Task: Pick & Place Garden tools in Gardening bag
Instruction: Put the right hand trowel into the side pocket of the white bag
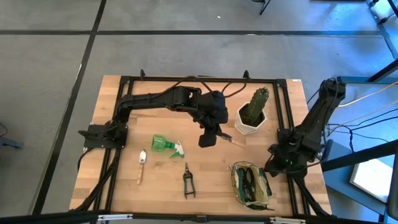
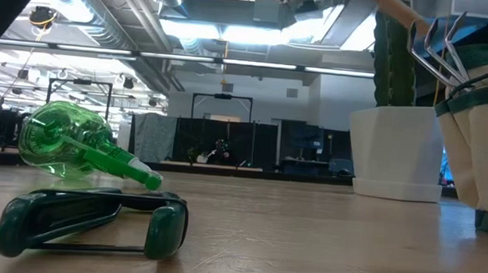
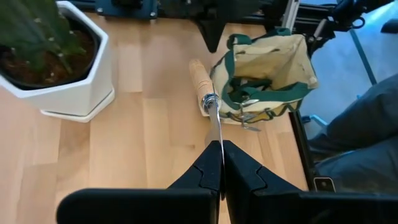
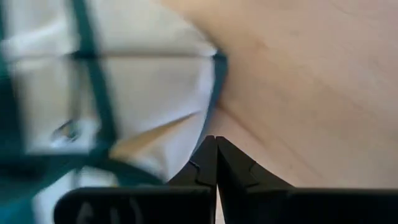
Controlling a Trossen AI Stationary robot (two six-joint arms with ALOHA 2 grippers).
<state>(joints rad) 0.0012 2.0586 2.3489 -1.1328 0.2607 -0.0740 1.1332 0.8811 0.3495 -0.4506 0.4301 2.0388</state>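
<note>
My left gripper [image 1: 208,140] hangs over the table's middle, shut on a silver trowel with a wooden handle [image 1: 234,142]. The handle points toward the olive gardening bag [image 1: 250,185], which stands at the near right with tools inside. My right gripper [image 1: 272,167] is shut beside the bag's far right rim [image 4: 214,68]. Left of the bag, a green spray bottle [image 1: 166,145], a second trowel [image 1: 142,165] and black pruning shears [image 1: 188,182] lie flat on the table. My left gripper pinches the trowel's metal blade [image 3: 214,127] edge-on between its two fingers, which slant down from the table's left and lie along the tool. The wooden handle [image 3: 200,81] sticks out beyond the fingertips, and the trowel is lifted clear of the table [image 2: 397,7]. My right gripper's shut tips [image 4: 216,140] stand against the bag's fabric; whether they touch it I cannot tell.
A white hexagonal pot [image 1: 250,119] with a cactus stands just beyond the held trowel, at the far right of centre. Metal tool ends [image 2: 441,46] stick up out of the bag. Black frame rails [image 1: 289,112] run along the table's edges.
</note>
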